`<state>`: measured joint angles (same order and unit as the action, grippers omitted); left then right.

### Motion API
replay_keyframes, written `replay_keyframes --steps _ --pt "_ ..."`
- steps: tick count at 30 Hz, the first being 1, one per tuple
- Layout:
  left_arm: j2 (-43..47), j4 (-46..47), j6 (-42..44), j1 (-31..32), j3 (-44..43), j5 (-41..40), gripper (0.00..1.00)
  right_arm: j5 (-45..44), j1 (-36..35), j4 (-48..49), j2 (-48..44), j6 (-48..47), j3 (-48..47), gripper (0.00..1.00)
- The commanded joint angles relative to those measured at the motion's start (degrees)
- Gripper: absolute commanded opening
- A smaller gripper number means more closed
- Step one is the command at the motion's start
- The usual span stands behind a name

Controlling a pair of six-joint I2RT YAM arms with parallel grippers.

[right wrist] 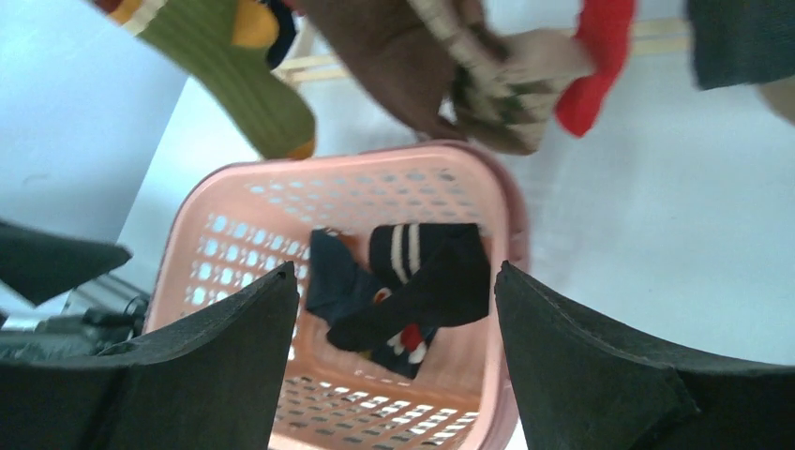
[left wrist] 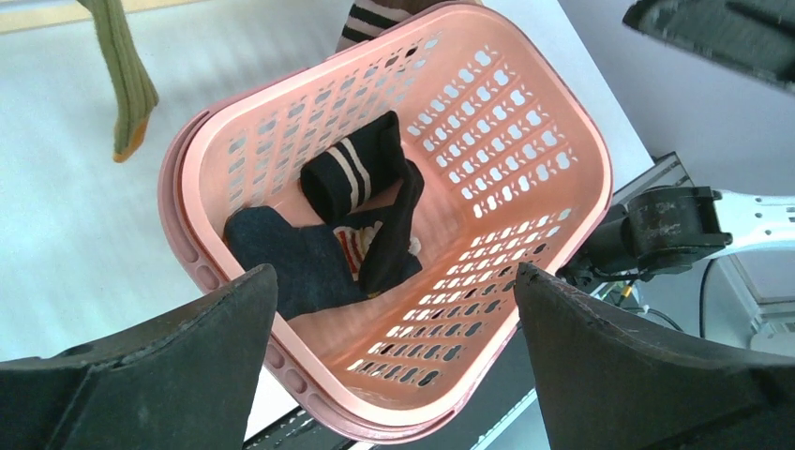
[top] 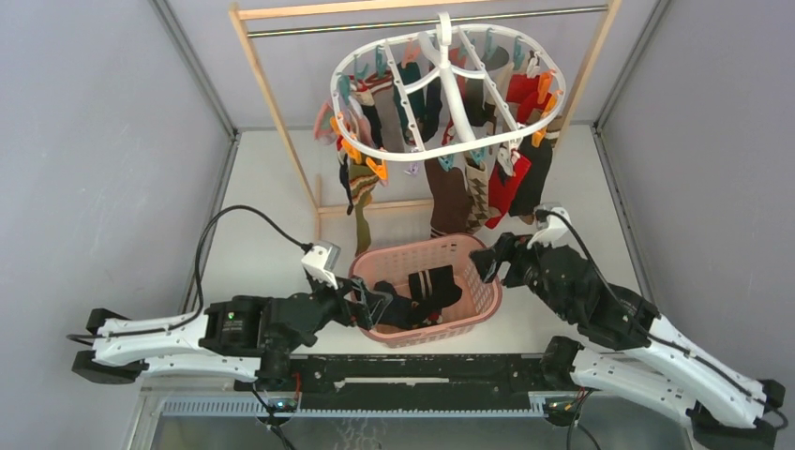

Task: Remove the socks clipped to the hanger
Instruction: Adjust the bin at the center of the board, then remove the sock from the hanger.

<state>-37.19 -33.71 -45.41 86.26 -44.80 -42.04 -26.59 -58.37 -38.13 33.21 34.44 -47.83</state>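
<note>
The white oval hanger (top: 548, 120) hangs from the rail at the back, with several socks (top: 450, 192) clipped under it in red, brown, black and green. Two dark socks (top: 427, 292) lie in the pink basket (top: 487, 300) below; they show in the left wrist view (left wrist: 352, 239) and the right wrist view (right wrist: 412, 281). My left gripper (top: 373, 306) is open and empty at the basket's near left rim. My right gripper (top: 489, 261) is open and empty above the basket's right rim. Hanging sock toes (right wrist: 511, 103) show at the top of the right wrist view.
A wooden-framed rail (top: 272, 103) stands at the back and carries the hanger. Grey walls close in both sides. A green sock (left wrist: 122, 75) hangs low to the left of the basket (left wrist: 581, 141). The black base rail (top: 422, 370) runs along the near edge.
</note>
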Motion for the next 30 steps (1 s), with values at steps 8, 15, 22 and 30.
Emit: replay_keyframes --steps 8,15,22,30 --pt "-7.6 7.7 2.8 0.3 0.8 0.2 1.0 16.1 24.8 6.0 -0.4 -8.1 -2.8 0.81" --pt "-8.5 8.9 3.9 0.3 0.3 1.0 1.0 28.9 39.1 8.3 1.8 -10.1 -2.9 0.78" --pt "-7.1 8.6 4.7 0.2 0.0 0.8 1.0 36.4 45.0 13.9 6.3 -10.7 -3.0 0.74" --pt "-8.2 8.6 5.7 0.2 -0.8 1.1 1.0 42.2 48.3 19.8 9.7 -12.4 -3.8 0.77"
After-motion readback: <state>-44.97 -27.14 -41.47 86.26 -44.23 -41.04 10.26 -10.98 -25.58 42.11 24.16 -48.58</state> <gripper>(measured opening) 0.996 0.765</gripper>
